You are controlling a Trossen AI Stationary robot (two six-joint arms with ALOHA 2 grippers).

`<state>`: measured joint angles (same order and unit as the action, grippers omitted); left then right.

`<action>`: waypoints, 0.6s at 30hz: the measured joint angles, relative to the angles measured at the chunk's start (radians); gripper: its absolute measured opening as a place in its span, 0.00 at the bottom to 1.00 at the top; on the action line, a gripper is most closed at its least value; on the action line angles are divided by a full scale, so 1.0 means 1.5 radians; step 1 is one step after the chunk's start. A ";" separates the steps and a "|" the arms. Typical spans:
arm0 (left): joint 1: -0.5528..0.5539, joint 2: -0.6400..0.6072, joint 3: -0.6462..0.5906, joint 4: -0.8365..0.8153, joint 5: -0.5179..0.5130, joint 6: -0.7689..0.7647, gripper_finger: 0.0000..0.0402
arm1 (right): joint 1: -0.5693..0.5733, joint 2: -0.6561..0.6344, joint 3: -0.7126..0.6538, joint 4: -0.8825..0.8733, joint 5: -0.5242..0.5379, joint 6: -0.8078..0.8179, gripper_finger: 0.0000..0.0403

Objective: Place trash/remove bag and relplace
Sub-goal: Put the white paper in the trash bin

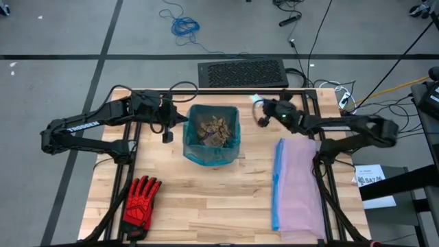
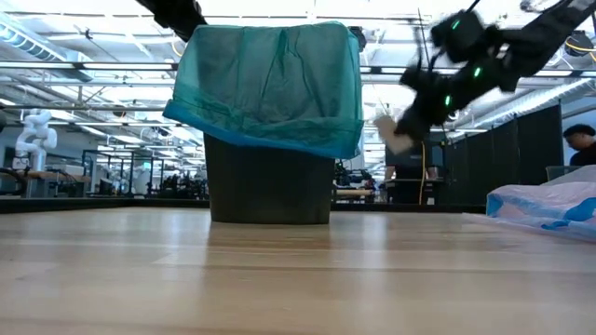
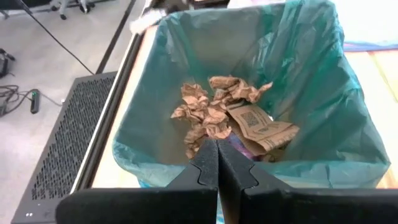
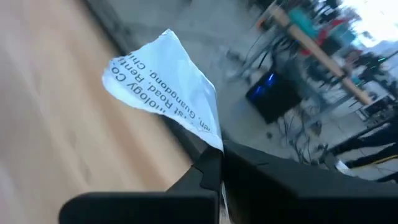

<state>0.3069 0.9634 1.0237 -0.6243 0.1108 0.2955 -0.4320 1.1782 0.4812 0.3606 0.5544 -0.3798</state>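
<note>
Desk (image 1: 226, 199) scene: your right hand (image 1: 260, 113) pinches a pale blue printed scrap (image 4: 168, 84) just right of the teal bin bag (image 1: 212, 154), which holds crumpled brown paper (image 3: 217, 112). Your left hand (image 1: 167, 130), fingers pressed together and empty, hovers beside the bag's left rim.

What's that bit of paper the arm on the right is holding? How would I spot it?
Find the bin lined with the teal-green bag mid-table. Just to its right hangs the right gripper, shut on a pale blue scrap. Unlike the brown crumpled lumps in the bin, it is flat and printed.
</note>
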 joint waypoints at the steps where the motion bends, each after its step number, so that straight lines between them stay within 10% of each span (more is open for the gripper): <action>1: 0.000 0.000 0.000 0.005 -0.001 0.000 0.00 | 0.005 -0.030 0.000 0.006 -0.003 0.002 0.00; 9: 0.000 0.001 0.000 0.114 -0.022 -0.002 0.00 | 0.095 -0.186 0.024 0.146 -0.231 0.012 0.00; 18: 0.000 0.003 -0.018 0.247 -0.029 -0.043 0.00 | 0.208 -0.026 0.282 -0.078 -0.234 0.047 0.00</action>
<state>0.3072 0.9680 0.9973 -0.2538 0.0669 0.2312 -0.1195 1.1385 0.9043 0.2432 0.2031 -0.3093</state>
